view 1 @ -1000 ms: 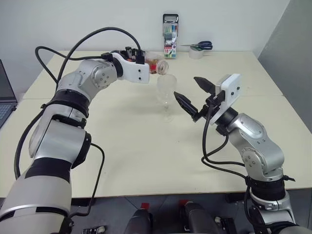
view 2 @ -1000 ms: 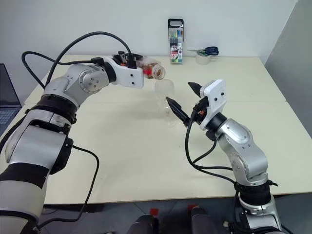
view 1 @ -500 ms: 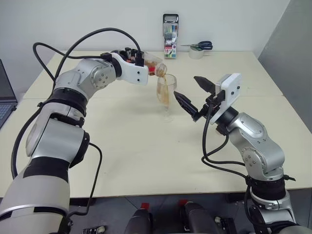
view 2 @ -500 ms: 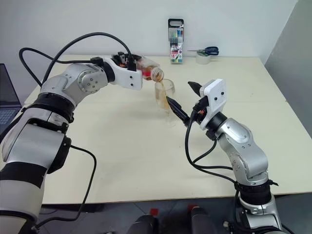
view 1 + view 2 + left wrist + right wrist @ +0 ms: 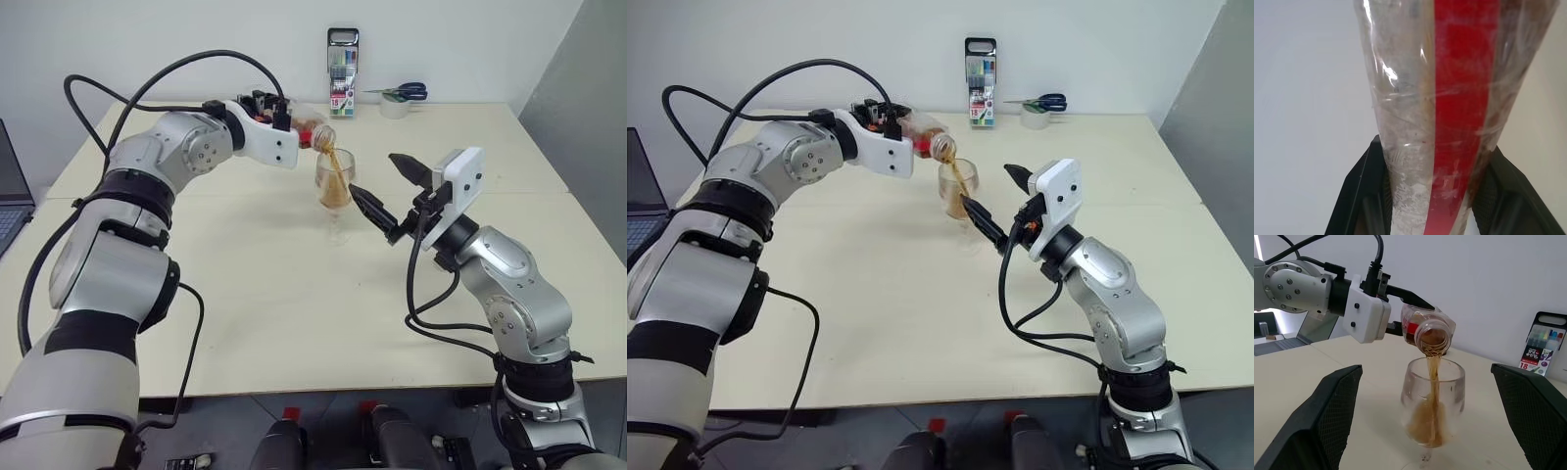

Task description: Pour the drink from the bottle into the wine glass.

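Left gripper (image 5: 1400, 308): its 2 black fingers are clamped on the small clear plastic bottle with a red-and-white label strip (image 5: 1425, 328); the grip is seen close up in the left wrist view, a finger (image 5: 1366, 196) on each side of the bottle.
Bottle: held tipped past level just beyond the left gripper's fingertips, its open mouth turned downward directly over the rim of the clear stemmed wine glass (image 5: 335, 191).
Drink: a thin stream of reddish-brown translucent liquid (image 5: 1432, 382) is seen falling from the bottle's mouth into the glass bowl; amber liquid is gathered in the lower part of the bowl.
Wine glass: stood upright on the pale cream table (image 5: 294, 294), below the left gripper's fingertips and just ahead of the right gripper's nearer fingertip; whether that fingertip touches the glass cannot be told.
Right gripper (image 5: 384, 186): its 2 black fingers are spread wide apart and nothing is held; in the right wrist view the glass is framed between them.
Beyond both grippers: an upright pack of coloured markers (image 5: 342, 73) and a roll of tape with blue-handled scissors on it (image 5: 397, 98) are set at the table's far edge by the wall.
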